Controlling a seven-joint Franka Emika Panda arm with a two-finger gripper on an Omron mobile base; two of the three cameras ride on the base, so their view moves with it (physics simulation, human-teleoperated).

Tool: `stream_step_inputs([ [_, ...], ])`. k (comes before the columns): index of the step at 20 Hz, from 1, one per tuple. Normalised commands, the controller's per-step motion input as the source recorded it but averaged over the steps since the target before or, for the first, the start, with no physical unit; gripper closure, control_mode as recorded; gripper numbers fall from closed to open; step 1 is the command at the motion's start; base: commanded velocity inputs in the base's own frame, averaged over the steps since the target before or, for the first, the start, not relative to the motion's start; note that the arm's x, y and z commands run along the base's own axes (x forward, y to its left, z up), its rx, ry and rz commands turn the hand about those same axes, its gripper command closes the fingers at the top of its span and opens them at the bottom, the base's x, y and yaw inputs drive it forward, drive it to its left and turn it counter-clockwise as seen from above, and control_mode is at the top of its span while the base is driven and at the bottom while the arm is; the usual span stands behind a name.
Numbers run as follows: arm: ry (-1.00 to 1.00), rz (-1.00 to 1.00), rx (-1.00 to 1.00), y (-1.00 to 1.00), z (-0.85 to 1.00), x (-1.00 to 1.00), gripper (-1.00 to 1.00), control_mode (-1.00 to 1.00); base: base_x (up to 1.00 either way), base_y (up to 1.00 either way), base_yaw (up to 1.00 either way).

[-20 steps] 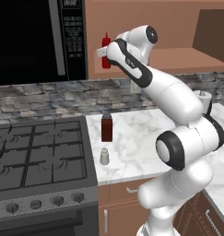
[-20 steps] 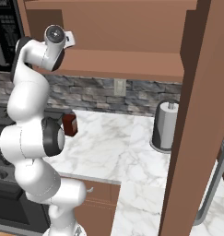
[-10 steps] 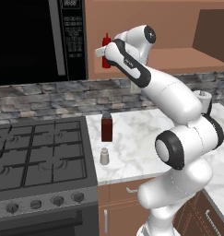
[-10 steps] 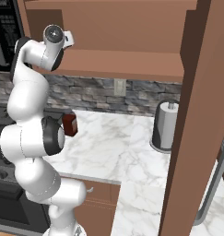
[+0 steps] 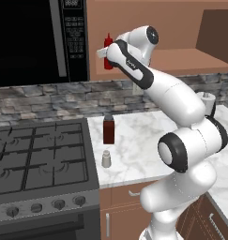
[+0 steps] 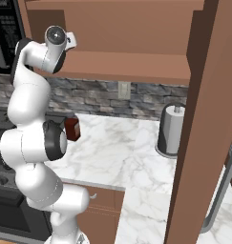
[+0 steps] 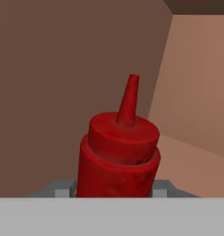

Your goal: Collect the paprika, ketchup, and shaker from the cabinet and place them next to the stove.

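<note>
The ketchup (image 5: 107,43), a slim red bottle with a pointed nozzle, stands at the left end of the brown cabinet shelf (image 5: 181,68). My gripper (image 5: 106,55) is shut on its body. In the hand view the ketchup (image 7: 120,156) sits tight between the two fingers against the cabinet wall (image 7: 49,92). The paprika (image 5: 109,131), a dark reddish-brown jar, stands on the marble counter just right of the stove (image 5: 40,159); it also shows behind the arm (image 6: 72,128). The small pale shaker (image 5: 106,159) stands in front of it near the counter's front edge.
A black microwave (image 5: 35,42) hangs left of the cabinet, right beside the gripper. A white knob-topped cylinder (image 6: 171,129) stands at the back right of the counter (image 6: 112,157). A tall brown side panel (image 6: 208,119) bounds the right.
The jaws have closed onto the ketchup bottle. The arm has hardly moved, and the paprika and shaker stay where they were.
</note>
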Motion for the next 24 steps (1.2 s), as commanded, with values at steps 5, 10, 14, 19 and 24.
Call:
stream_step_inputs([
  [5, 0.00, 0.00, 0.00, 0.00, -0.06, 0.00, 1.00, -1.00, 0.00, 0.00, 0.00],
  [10, -0.01, 0.00, 0.00, 0.00, -0.11, 0.00, 1.00, -1.00, 0.00, 0.00, 0.00],
  [14, -0.04, 0.00, 0.00, 0.00, -0.13, -0.02, 1.00, -1.00, 0.00, 0.00, 0.00],
  [19, -0.09, 0.00, 0.00, -0.20, -0.02, -0.28, 1.00, -1.00, 0.00, 0.00, 0.00],
  [24, -0.02, -0.02, 0.04, -0.71, 0.08, -0.55, 1.00, -1.00, 0.00, 0.00, 0.00],
])
